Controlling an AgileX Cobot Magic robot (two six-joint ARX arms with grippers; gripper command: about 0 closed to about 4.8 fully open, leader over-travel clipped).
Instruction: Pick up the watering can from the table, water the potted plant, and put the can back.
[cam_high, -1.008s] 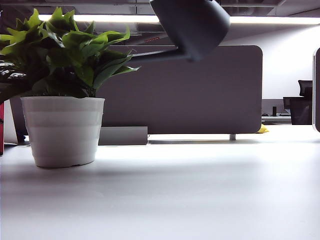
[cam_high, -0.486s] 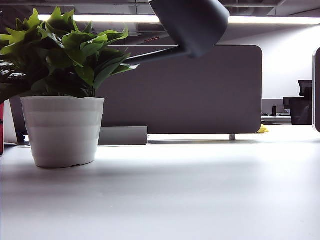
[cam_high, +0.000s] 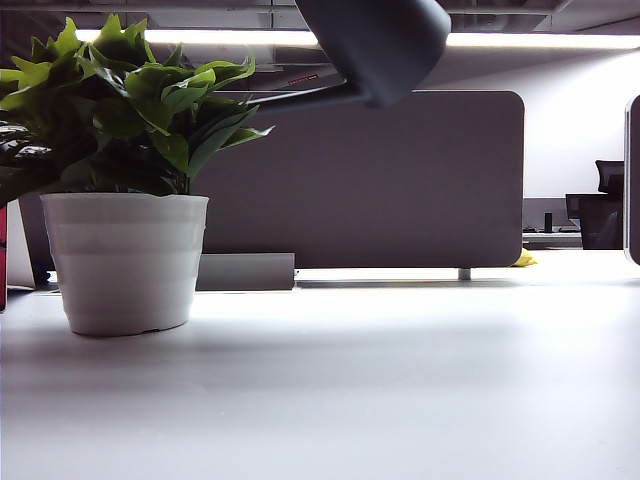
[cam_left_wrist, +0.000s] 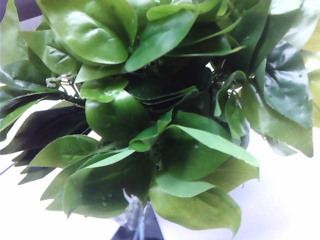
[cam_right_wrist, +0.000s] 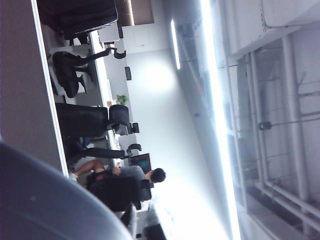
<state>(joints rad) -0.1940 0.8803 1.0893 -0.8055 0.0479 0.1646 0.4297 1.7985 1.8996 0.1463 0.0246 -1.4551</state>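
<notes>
The dark grey watering can (cam_high: 375, 45) hangs tilted at the top of the exterior view. Its thin spout (cam_high: 300, 96) reaches left to the outer leaves of the potted plant (cam_high: 130, 110), which stands in a white ribbed pot (cam_high: 125, 260) on the table (cam_high: 400, 380). No gripper shows in the exterior view. In the right wrist view the can's rounded body (cam_right_wrist: 40, 200) fills the near corner, right beside my right gripper (cam_right_wrist: 145, 225), which is shut on the can. My left gripper (cam_left_wrist: 136, 222) sits close against the plant's leaves (cam_left_wrist: 150, 100); only its dark tip shows, but it is shut.
A dark grey partition panel (cam_high: 400, 180) stands upright behind the table. A low grey block (cam_high: 245, 271) lies at its foot beside the pot. Office chairs and a seated person (cam_right_wrist: 125, 175) are far in the background.
The can has risen slightly. Its spout dipped toward the leaves half a second ago and now lies nearer level again. The plant has not moved.
</notes>
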